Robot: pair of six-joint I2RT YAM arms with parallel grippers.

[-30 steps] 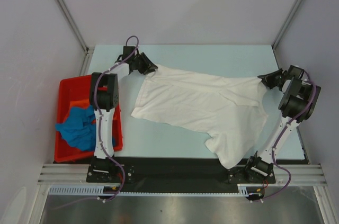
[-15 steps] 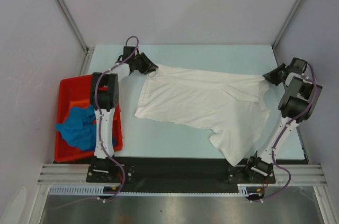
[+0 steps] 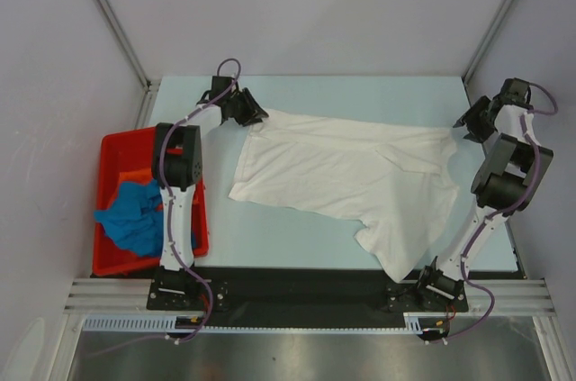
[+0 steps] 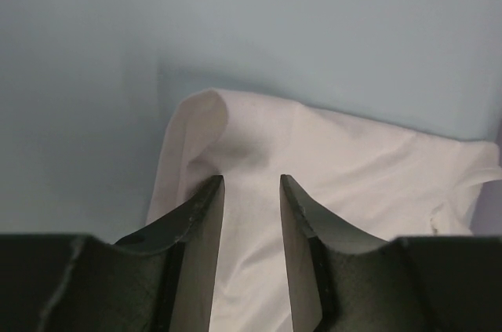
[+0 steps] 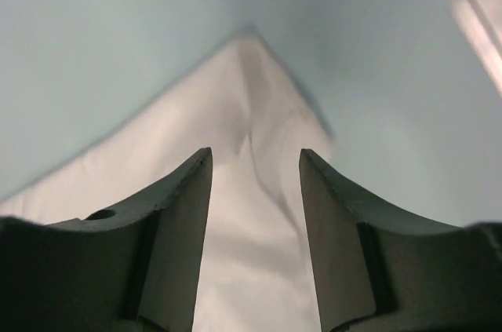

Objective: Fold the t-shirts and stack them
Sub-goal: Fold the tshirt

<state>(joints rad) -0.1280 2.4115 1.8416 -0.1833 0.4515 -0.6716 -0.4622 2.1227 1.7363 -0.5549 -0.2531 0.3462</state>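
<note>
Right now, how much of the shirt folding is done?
Barely started. Done: the white t-shirt lies spread on the table, its far side folded in. In hand: the left tool and right tool sit open by its far corners. Left: the near side is still to fold, and the blue t-shirt waits in the red bin.

The left end effector (image 3: 248,112) (image 4: 251,183) reaches far forward with its fingers narrowly parted. The right end effector (image 3: 469,121) (image 5: 255,155), extended far right, apparently gapes wider, though that wrist view is blurred.
</note>
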